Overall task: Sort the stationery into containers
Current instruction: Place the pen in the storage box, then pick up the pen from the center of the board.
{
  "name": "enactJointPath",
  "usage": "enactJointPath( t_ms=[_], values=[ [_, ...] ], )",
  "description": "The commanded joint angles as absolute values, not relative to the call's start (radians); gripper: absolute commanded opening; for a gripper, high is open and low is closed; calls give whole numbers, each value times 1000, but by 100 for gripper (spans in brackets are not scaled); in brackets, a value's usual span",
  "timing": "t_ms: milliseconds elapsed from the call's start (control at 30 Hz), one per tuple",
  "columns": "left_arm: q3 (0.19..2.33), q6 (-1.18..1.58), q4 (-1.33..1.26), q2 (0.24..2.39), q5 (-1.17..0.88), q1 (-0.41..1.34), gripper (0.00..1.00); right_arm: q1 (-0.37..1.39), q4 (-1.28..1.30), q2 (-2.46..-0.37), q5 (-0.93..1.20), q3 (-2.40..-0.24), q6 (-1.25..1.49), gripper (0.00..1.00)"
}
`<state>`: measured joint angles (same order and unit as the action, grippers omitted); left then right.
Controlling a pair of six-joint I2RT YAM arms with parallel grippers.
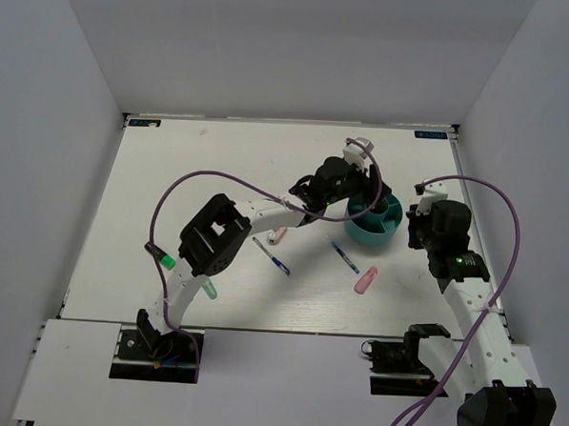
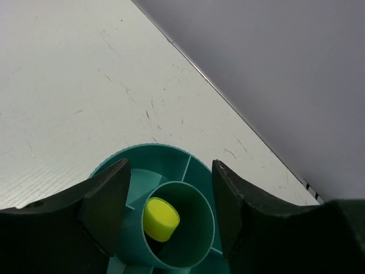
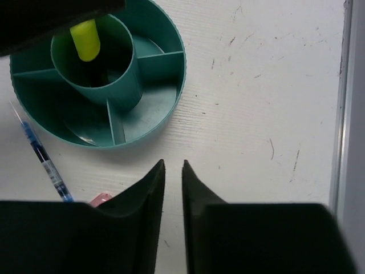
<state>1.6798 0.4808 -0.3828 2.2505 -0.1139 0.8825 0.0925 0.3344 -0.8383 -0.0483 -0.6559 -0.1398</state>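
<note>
Bright, even light, soft shadows, mostly sharp.

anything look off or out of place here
Nothing damaged or spilled. The yellow-capped marker stands in the centre cup of the teal tub; a blue pen, a second blue pen and a pink piece lie loose on the table, unsorted.

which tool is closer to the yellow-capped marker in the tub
Left. The left tool hangs directly above the yellow-capped marker, which stands in the middle of the teal tub. The right tool is off to the tub's side, over bare table.
</note>
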Motion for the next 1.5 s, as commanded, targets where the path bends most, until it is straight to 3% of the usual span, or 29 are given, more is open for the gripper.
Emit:
enactJointPath(
  t_ms=[0,100,133,167,200,267,300,333,367,400,467,533,733,867,933,1000,1200,1467],
  values=[
    [1671,427,-393,2088,-101,890,68,89,313,-818,-26,-647,-169,23],
    [1573,393,-374,1970,-48,888,34,91,334,-818,157,-638,-225,28],
    [1548,385,-359,1910,-29,888,20,89,369,-834,201,-641,-241,26],
    [1501,370,-318,1843,39,888,0,95,386,-839,269,-647,-288,22],
    [1458,362,-228,1769,67,891,0,97,403,-850,350,-652,-297,10],
    [1402,341,27,1670,203,894,0,104,475,-885,491,-676,-369,0],
    [1394,341,105,1605,236,887,1,109,500,-894,523,-683,-382,0],
    [1387,348,183,1577,291,881,12,115,532,-928,549,-710,-391,0],
    [1373,362,348,1506,316,855,33,129,552,-946,593,-721,-440,3],
    [1364,409,500,1485,319,823,61,130,580,-974,604,-732,-452,16],
    [1297,439,684,1397,302,761,67,150,630,-1026,598,-767,-472,24],
    [1203,489,825,1341,295,707,80,167,670,-1099,581,-810,-471,28],
    [878,654,902,1014,296,516,84,261,735,-1152,581,-819,-489,48],
    [784,787,930,937,342,355,73,307,696,-1189,526,-842,-460,48],
    [776,857,949,949,397,257,70,328,681,-1215,519,-857,-428,48],
    [791,905,977,983,402,200,72,345,678,-1236,514,-867,-417,48],
    [804,999,924,1186,256,-99,74,354,650,-1187,456,-819,-413,48],
    [859,1006,805,1385,282,-135,71,347,637,-1120,449,-787,-429,49]
  ],
)
